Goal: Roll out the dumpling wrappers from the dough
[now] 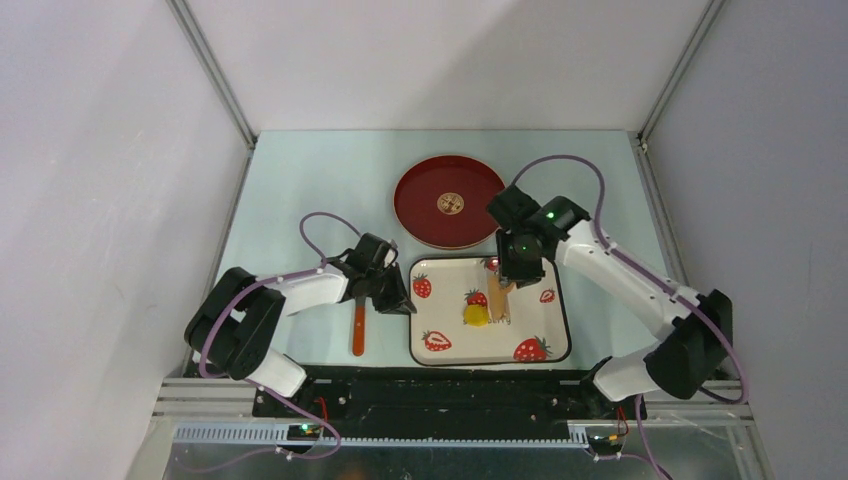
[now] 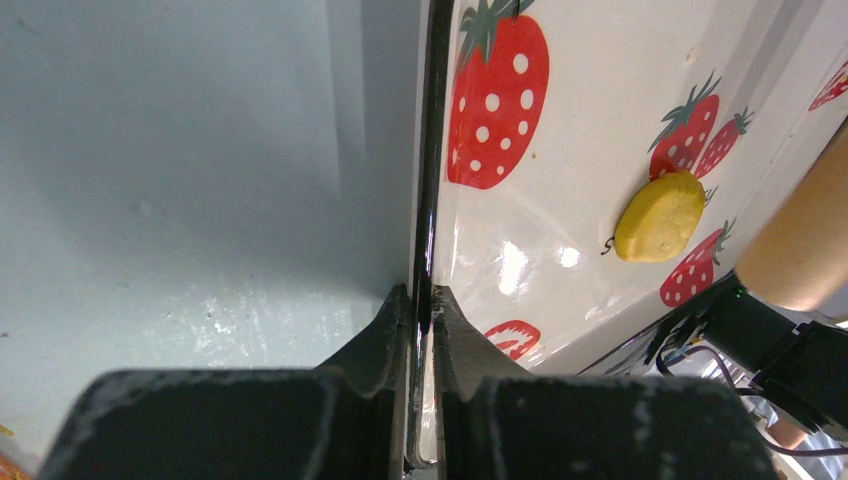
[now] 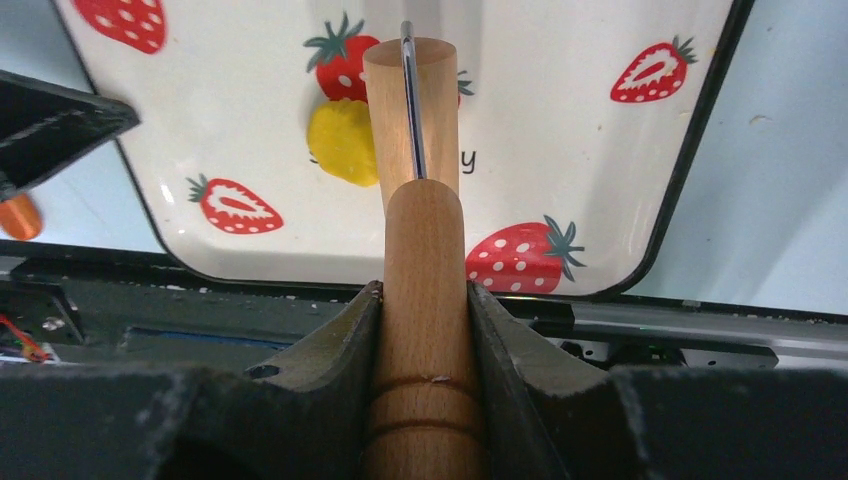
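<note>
Top external: dough point(image 1: 475, 315) in tray point(image 1: 487, 344), left fingers point(image 2: 385, 335) tight on rim point(image 2: 428, 200), right fingers point(image 3: 345, 340) tight around roller point(image 3: 425, 250).

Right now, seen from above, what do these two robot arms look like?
The left arm and right arm have white tubular links between chunky black joints, with a lilac cable looping along each. Two small green lights glow near the right wrist. The left gripper and right gripper are matte black, with two scuffed wedge-shaped fingers.
</note>
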